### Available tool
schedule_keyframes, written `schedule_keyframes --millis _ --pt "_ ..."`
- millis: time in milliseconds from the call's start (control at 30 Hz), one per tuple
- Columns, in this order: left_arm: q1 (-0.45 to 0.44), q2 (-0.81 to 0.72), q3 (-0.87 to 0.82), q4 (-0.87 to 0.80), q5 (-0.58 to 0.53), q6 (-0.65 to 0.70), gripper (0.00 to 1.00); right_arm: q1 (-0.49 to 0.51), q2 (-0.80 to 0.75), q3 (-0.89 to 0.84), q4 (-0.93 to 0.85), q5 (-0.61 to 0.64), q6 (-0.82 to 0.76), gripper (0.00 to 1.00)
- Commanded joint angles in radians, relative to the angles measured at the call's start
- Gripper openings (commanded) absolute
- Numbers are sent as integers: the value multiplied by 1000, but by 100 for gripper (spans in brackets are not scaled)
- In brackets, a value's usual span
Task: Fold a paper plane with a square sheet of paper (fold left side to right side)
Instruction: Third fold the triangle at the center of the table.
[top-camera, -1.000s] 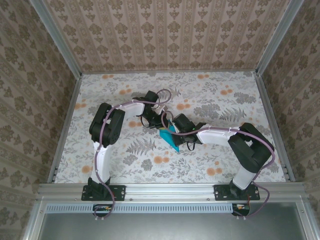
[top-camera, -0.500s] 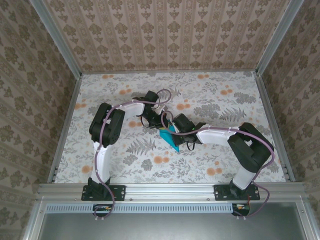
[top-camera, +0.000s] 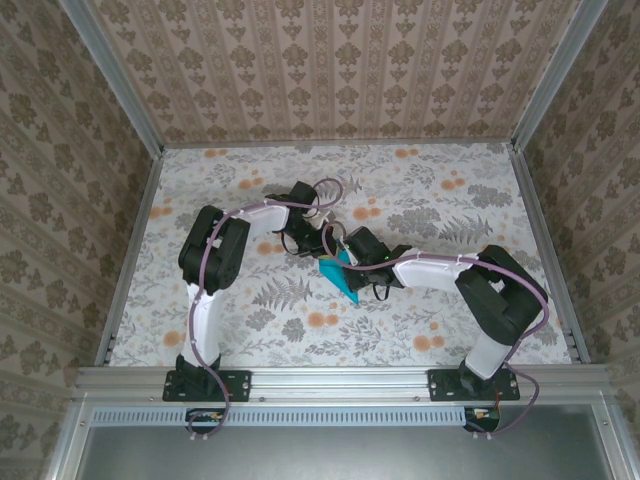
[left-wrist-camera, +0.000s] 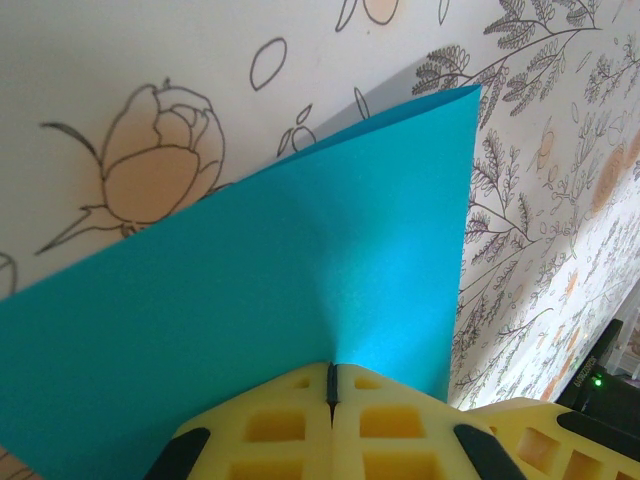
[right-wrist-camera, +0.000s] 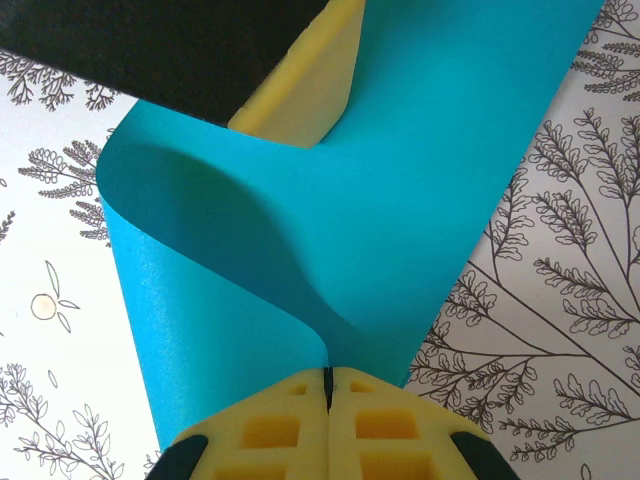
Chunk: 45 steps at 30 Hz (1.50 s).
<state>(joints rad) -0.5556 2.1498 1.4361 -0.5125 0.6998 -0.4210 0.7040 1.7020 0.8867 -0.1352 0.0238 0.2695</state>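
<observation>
**Q:** Near edge first. What have you got?
**A:** Your left base (top-camera: 205, 383) and right base (top-camera: 478, 383) are bolted to the metal rail (top-camera: 340, 378). Both arms reach in over the floral worktop (top-camera: 450, 200) and meet about mid-way across it.

**Q:** Where's your paper?
**A:** The paper (top-camera: 338, 277) is mid-worktop, right where the two claws meet. From above you see a small turquoise angular shape, partly under the wrists.

**Q:** Right claw?
**A:** Your right claw (right-wrist-camera: 327, 385) is closed, the yellow fingers pressed together with only a thin seam between them. It's gripping the paper, which runs into that seam. From that wrist the sheet isn't flat. The left part curls up and over in a soft roll, and the right part runs straight away from you. At the top a second yellow finger (right-wrist-camera: 305, 90) under a black body touches the sheet.

**Q:** Left claw?
**A:** Your left claw (left-wrist-camera: 331, 385) is also closed, same thin seam, with the paper's edge pinched in it. From that wrist you get a broad smooth panel ending in a sharp corner at the upper right. There's a darker strip along its upper edge, and you can't tell whether that's a layer or a shadow.

**Q:** Beyond that?
**A:** Bare worktop, then the patterned walls (top-camera: 330, 70).
</observation>
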Motion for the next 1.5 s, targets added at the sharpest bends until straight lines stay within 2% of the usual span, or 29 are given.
schedule_keyframes --millis 0,467,767,1033,1233,1467 --pt "-10 47 -11 -38 -75 26 3 -8 18 28 0 22 15 0" --pt "-12 45 -12 -39 -75 27 4 -8 48 30 -20 14 10 0" --pt "3 -1 42 -88 -77 61 19 -5 60 11 -50 -19 6 0" --pt "76 -58 143 -165 -85 116 29 1 72 20 -96 -42 -10 0" --pt "129 -192 8 -105 -64 123 19 2 76 27 -109 -47 -16 0" --pt "106 -327 -279 158 137 2 13 2 79 30 -111 -54 -18 0"
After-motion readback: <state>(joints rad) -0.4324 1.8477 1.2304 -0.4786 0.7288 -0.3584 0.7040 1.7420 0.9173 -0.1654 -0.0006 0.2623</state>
